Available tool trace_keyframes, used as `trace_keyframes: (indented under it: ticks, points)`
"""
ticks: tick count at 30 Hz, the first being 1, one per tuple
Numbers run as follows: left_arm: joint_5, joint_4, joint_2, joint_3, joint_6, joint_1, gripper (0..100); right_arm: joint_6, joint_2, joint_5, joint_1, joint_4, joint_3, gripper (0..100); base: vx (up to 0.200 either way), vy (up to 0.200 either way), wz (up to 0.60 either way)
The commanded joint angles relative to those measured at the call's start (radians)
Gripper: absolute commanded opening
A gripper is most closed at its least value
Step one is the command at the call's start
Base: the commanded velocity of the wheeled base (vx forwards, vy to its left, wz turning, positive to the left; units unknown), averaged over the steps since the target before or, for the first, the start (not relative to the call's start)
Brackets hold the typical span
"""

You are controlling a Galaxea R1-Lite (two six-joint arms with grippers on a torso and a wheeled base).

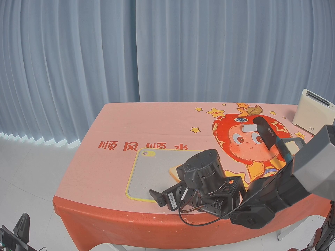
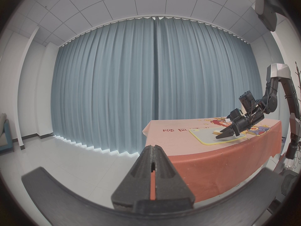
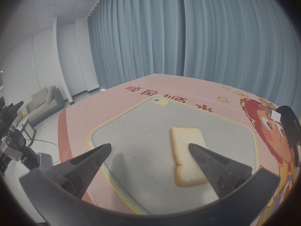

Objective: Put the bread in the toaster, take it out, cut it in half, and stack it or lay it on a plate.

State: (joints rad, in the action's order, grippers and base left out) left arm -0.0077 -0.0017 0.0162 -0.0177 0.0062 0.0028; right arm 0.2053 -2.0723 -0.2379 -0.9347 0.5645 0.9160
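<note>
A pale slice of bread (image 3: pixel 185 142) lies flat on the grey cutting board (image 3: pixel 134 138) with a yellow rim; a notch crosses it near one end. My right gripper (image 3: pixel 150 145) hangs low over the board, open, one finger beside the bread and nothing held. In the head view the right gripper (image 1: pixel 164 196) is at the board's (image 1: pixel 150 171) front edge and its wrist hides most of the bread (image 1: pixel 173 172). The white toaster (image 1: pixel 312 112) stands at the table's far right. My left gripper (image 2: pixel 152 173) is shut and empty, off the table, low at the left (image 1: pixel 19 230).
A knife with a black blade (image 1: pixel 266 131) and teal handle rests at the right, between the board and the toaster. The pink printed tablecloth (image 1: pixel 115 129) covers the table. Grey curtains hang behind. Bare cloth lies left of and behind the board.
</note>
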Motion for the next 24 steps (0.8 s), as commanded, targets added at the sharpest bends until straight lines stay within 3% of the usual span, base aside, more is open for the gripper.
trace_keyframes:
  ticks: [1,7,8,24]
  points:
    - [0.0,-0.001,-0.01,0.018,0.0,0.0,0,0.0,-0.005,-0.001,0.0,-0.001,-0.003,100,0.0,0.0,0.0]
    - [0.0,0.0,-0.01,0.018,0.0,0.0,0,0.0,-0.003,-0.023,-0.007,-0.001,-0.006,100,0.0,0.0,0.0]
    - [0.0,0.0,-0.01,0.018,0.0,0.0,0,-0.001,-0.002,-0.023,-0.006,-0.001,-0.006,0,0.0,0.0,0.0]
    - [0.0,0.0,-0.01,0.018,0.0,0.0,0,-0.026,0.02,-0.024,0.01,0.0,-0.023,0,0.0,0.0,0.0]
